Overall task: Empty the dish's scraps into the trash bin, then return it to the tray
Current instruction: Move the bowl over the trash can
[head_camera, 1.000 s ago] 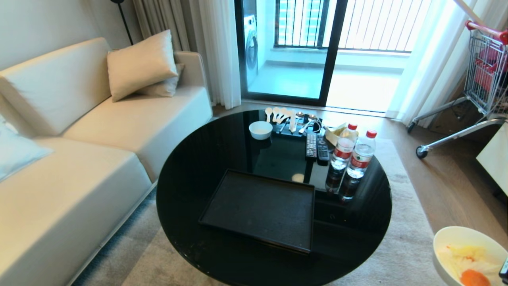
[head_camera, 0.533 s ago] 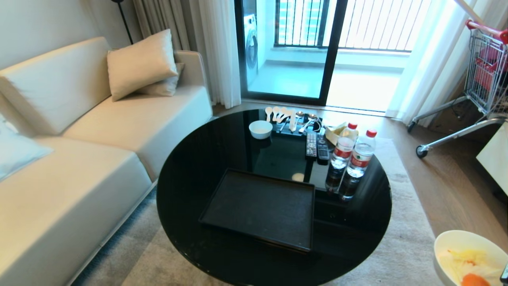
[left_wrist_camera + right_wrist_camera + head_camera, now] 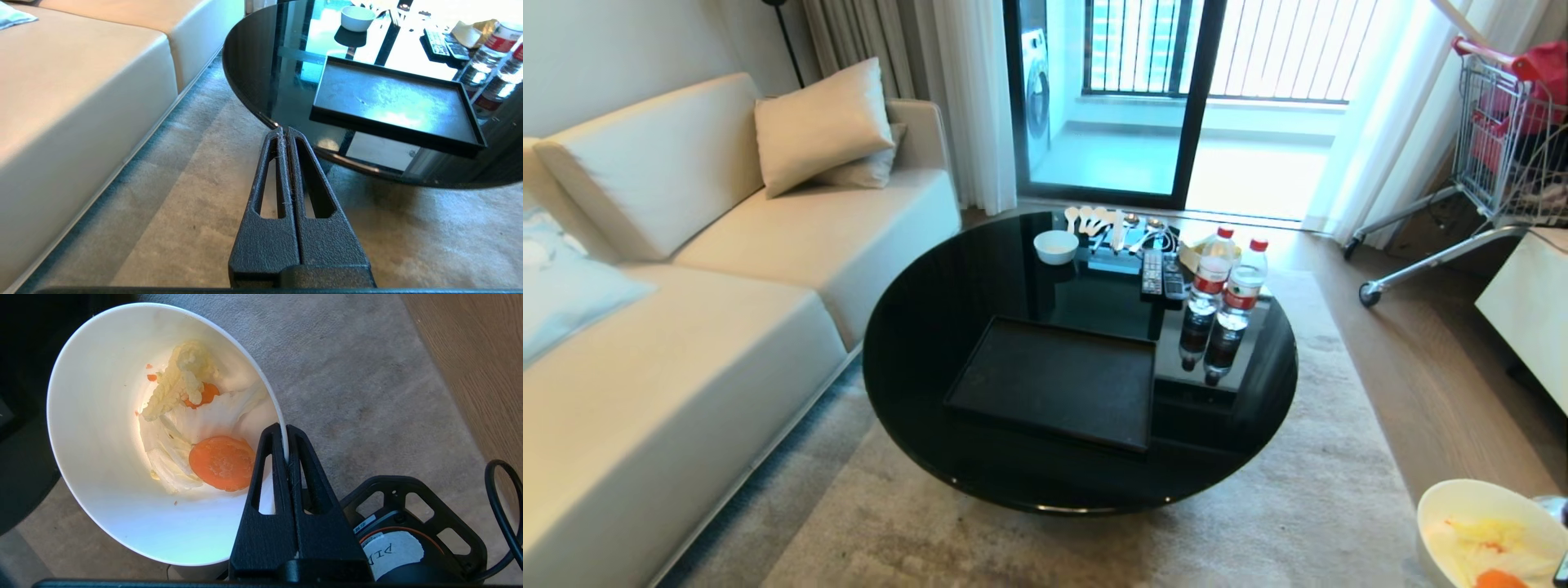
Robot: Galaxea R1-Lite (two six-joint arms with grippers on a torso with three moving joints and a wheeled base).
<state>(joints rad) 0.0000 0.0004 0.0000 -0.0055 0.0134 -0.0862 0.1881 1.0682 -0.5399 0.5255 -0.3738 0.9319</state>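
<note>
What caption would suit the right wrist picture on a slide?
Right gripper pinches the rim of the dish, scraps inside, held above grey carpet.

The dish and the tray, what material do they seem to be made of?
The dish: probably glazed ceramic or melamine; it is glossy white with a thin rim and soft highlights. The tray: likely matte black plastic or lacquered wood; it reflects only dully, unlike the mirror-like table.

Right gripper (image 3: 286, 451) is clamped on the rim of the dish (image 3: 102, 457), one finger inside and one outside; the scraps (image 3: 196, 433) lie in the dish just beside the inner finger. Left gripper (image 3: 284, 132) hangs over the carpet (image 3: 196, 228); the table (image 3: 261, 73) lies beyond its fingertips, with the tray (image 3: 392, 102) on it.
</note>
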